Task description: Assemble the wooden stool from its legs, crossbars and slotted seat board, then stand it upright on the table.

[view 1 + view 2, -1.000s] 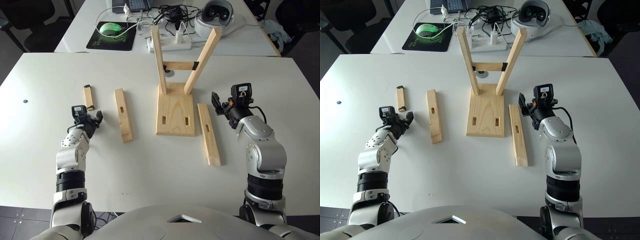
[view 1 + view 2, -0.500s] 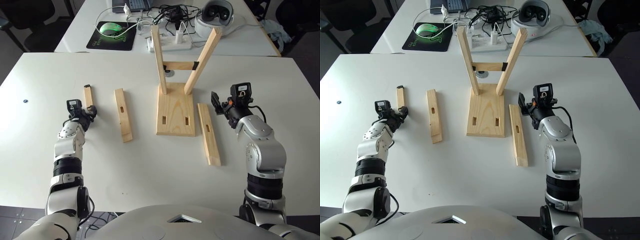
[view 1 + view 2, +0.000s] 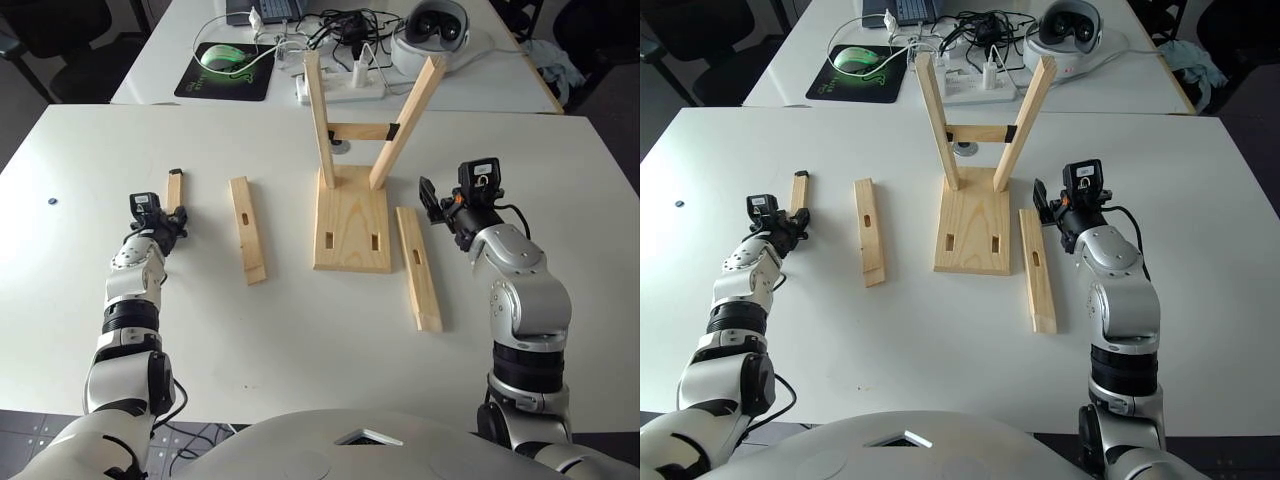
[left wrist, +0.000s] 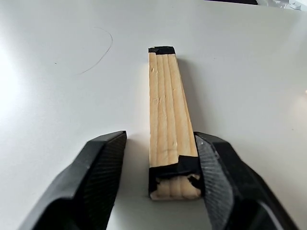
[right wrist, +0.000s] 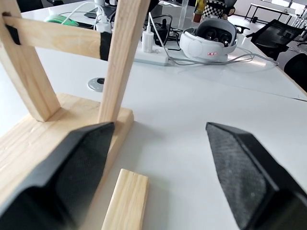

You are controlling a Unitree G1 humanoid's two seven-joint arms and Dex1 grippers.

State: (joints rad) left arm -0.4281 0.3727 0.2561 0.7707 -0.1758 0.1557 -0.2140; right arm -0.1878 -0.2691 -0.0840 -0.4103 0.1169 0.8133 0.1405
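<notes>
Since the earlier frame, the left arm has advanced across the worktop [image 3: 300,340], and the left hand [image 3: 168,221] now sits at the near end of the short crossbar [image 3: 175,188]. The right hand [image 3: 433,205] has shifted slightly toward the seat board [image 3: 351,232].

1. Left hand: open, straddling the crossbar's near, black-taped end. In the left wrist view one finger [image 4: 103,167] stands apart from the wood, with a gap of bare worktop between. The other finger [image 4: 223,177] lies against the taped corner, but shadow hides the contact line. The picture edge cuts off both finger bases. The crossbar lies flat on the worktop. In the eye views the hand covers its near end.
2. Left loose leg [image 3: 246,229]: flat on the worktop between the crossbar and the seat board, touching neither, with one slot facing up.
3. Seat board: flat at mid-worktop. Two upright legs [image 3: 320,120] stand splayed on its far end, joined by a fitted crossbar [image 3: 358,131]. Their seating in the board cannot be made out. Two slots near the board's near end are open.
4. Right loose leg [image 3: 417,267]: flat, just beside the board's right edge.
5. Right hand: fingers [image 5: 72,167] spread wide, holding nothing, near the far end of the right loose leg and to its right. In the right wrist view that leg end lies between the fingers, and the tops of the upright legs are cut off.
</notes>
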